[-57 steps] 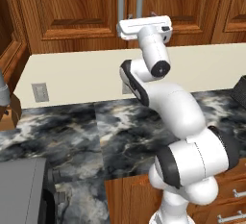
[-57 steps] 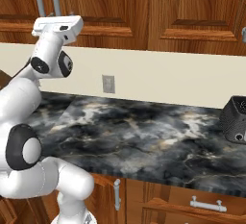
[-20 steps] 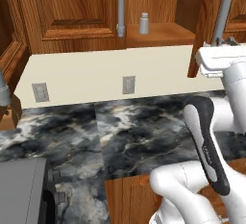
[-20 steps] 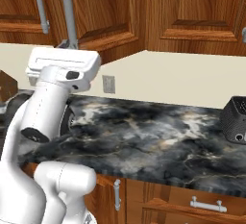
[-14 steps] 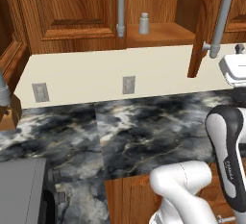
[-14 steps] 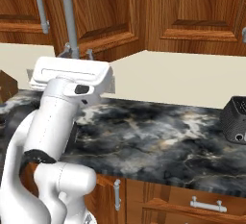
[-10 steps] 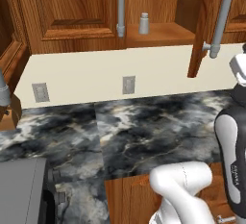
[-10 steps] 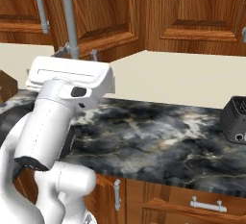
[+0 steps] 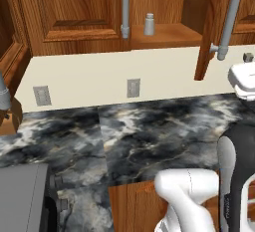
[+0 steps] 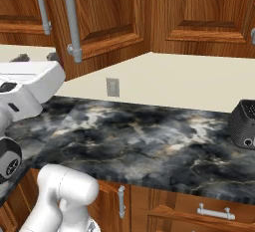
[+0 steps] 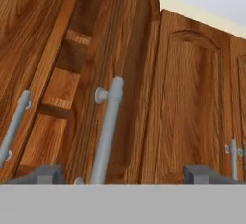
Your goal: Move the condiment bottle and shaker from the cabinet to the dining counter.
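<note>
Cabinet (image 9: 164, 32) door ajar; shaker (image 9: 149, 24) upright on its shelf. Tool (image 11: 122, 174) wide, empty, facing the door's bar handle (image 11: 106, 131).

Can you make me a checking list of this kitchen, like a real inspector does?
Surface: black-and-grey marbled stone wall counter, cream wall behind.
Job's things: tiny pale grey-white shaker upright on the shelf of the reddish-brown wooden wall cabinet, right door swung open.
Clutter: black box-shaped appliance and grey box-shaped appliance at the counter's ends.
Grippers: tool open, empty, facing the door's long grey bar handle.
Cables: nothing seen.
Surroundings: grey wall outlet; wooden drawers below.
</note>
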